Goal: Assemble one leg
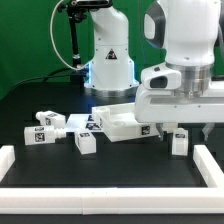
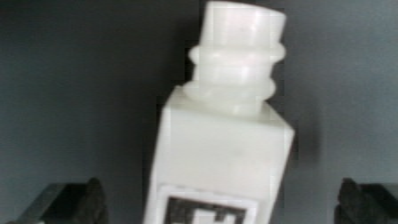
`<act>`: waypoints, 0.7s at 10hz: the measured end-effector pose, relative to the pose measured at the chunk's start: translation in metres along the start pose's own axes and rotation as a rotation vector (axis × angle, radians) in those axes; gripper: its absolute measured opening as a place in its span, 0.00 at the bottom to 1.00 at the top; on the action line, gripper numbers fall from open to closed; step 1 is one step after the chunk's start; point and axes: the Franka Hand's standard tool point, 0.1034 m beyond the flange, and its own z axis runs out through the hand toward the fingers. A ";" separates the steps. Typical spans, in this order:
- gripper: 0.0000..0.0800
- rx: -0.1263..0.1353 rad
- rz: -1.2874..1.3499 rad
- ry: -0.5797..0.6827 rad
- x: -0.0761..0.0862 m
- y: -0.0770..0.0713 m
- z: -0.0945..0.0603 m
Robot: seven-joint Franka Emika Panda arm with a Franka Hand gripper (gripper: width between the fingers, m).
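Note:
In the wrist view a white leg lies on the dark table, its ribbed screw peg pointing away and a black-and-white tag on its near end. My gripper is open. Its dark fingers stand on either side of the leg with a gap on each side. In the exterior view the gripper hangs just over that leg, to the right of the large white tabletop. Three more legs lie at the exterior view's left: two further out and one nearer the tabletop.
A low white wall rims the work area at the front and along both sides. The arm's base stands behind the tabletop. The marker board lies flat beside the tabletop's left edge.

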 end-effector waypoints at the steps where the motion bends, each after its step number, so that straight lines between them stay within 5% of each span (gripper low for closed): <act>1: 0.81 0.000 -0.002 0.000 0.000 0.000 0.000; 2: 0.65 0.000 -0.002 0.000 0.000 0.000 0.000; 3: 0.65 0.000 -0.002 0.000 0.000 0.000 0.000; 5: 0.35 0.001 0.000 -0.001 -0.001 -0.001 0.000; 7: 0.35 0.002 0.066 -0.023 -0.029 -0.024 0.001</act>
